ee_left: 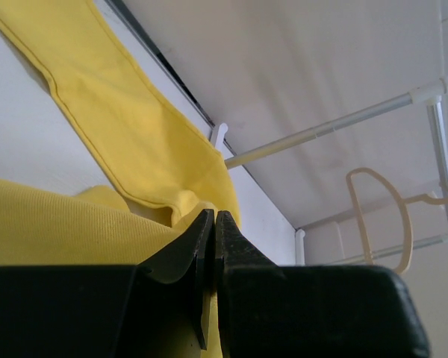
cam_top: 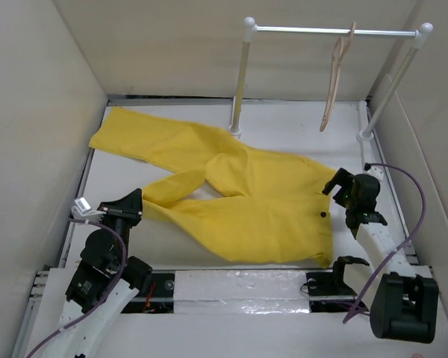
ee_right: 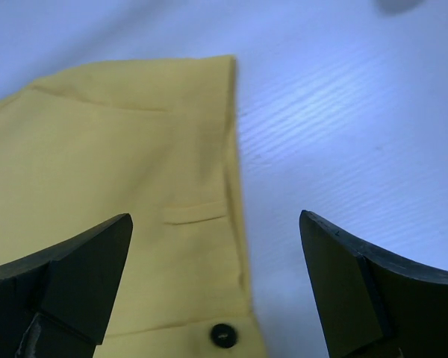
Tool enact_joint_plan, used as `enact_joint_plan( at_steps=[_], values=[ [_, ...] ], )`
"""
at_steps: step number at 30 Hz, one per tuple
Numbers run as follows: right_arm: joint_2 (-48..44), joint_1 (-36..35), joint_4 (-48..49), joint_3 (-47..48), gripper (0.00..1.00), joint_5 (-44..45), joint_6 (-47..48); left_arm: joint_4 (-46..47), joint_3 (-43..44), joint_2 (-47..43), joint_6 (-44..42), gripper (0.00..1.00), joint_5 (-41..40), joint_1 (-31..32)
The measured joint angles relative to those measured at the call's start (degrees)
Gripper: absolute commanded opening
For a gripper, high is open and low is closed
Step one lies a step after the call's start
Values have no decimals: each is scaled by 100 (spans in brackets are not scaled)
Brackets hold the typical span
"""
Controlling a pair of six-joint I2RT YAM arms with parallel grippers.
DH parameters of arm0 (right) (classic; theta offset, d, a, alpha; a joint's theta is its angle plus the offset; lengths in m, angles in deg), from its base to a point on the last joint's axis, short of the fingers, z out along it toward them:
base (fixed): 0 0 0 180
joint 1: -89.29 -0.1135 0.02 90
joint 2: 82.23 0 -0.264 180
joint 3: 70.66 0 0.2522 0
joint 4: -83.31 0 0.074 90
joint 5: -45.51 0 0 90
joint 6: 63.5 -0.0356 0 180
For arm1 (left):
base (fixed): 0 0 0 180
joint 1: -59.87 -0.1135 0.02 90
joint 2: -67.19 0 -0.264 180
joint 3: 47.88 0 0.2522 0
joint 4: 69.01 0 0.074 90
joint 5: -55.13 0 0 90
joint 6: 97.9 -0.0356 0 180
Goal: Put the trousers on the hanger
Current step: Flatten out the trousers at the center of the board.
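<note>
The yellow trousers lie on the white table except for the raised nearer leg, legs pointing left and waistband to the right. My left gripper is at the end of the nearer leg; in the left wrist view its jaws are shut, with yellow cloth showing in the slit between them. My right gripper hovers over the waistband's far corner; in the right wrist view it stands wide open above the waistband edge and the dark button, holding nothing. The beige hanger hangs on the rail, also visible as the hanger in the left wrist view.
A white rail on two posts stands at the back right of the table. Beige walls close in the left, back and right sides. A purple cable loops beside the right arm.
</note>
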Motion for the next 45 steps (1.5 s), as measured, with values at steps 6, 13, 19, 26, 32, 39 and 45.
enact_joint_plan(
  at_steps=[6,13,19,26,32,39,45],
  values=[
    [525,901,133,-2,98,-415,-42,184,0,-127,-212,0,37,0],
    [1582,1123,387,177,93,-1104,59,411,-57,-129,-455,0,498,0],
    [2507,1340,844,605,73,-2002,138,525,-232,-129,-557,0,721,0],
    [2881,1368,833,800,43,-2396,291,586,-291,-131,-562,0,765,0],
    [3123,1067,599,1032,37,-2404,520,588,-293,-131,-553,0,699,-24],
    [3154,811,411,1178,0,-2339,562,638,-293,-131,-531,0,680,-164],
    [2638,826,17,1311,0,-1698,286,619,-282,-131,-531,0,693,-164]
  ],
)
